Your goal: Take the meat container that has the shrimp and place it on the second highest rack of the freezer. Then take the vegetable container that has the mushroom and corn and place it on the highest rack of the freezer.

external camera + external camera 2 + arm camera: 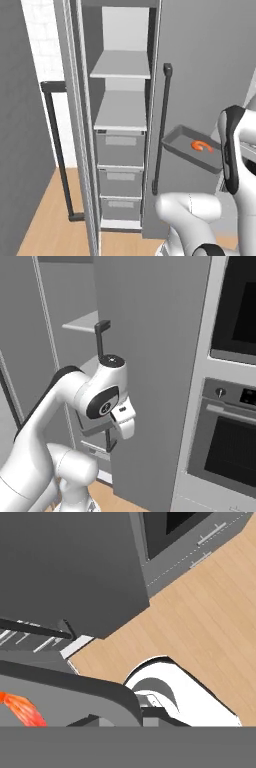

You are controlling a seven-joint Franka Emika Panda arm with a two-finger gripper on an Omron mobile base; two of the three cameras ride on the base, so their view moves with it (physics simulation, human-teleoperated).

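Hand state is judged as clenched on the meat container (192, 148): the grey tray is carried in the air at the end of the arm, and in the hand view its dark rim (75, 684) lies directly against the camera, and the fingertips themselves are visible on either side of the rim. One orange shrimp (201, 146) is seen lying inside the tray; its orange body is also visible in the hand view (22, 709).

The meat container is held level, to the right of the freezer (120, 120) opening and just beyond the dark vertical handle (161, 127) of the closed grey door beside it. It is not yet over any rack.

Progress is judged as early. The first container is lifted but not yet placed. The second highest rack (121, 111) is seen bare, and the highest rack (121, 65) above it is likewise bare. Placement of the meat container, then the whole fetching and placing of the vegetable container, are still outstanding.

Below the second highest rack, three grey drawers (120, 170) are stacked down to the base of the freezer. The freezer door (30, 125) is swung open to the left of the freezer, with a dark bar handle (57, 150). To the right of the freezer, a built-in oven (227, 451) with a dark glass front is set in a light column. The floor (200, 622) is laid in pale wood planks.
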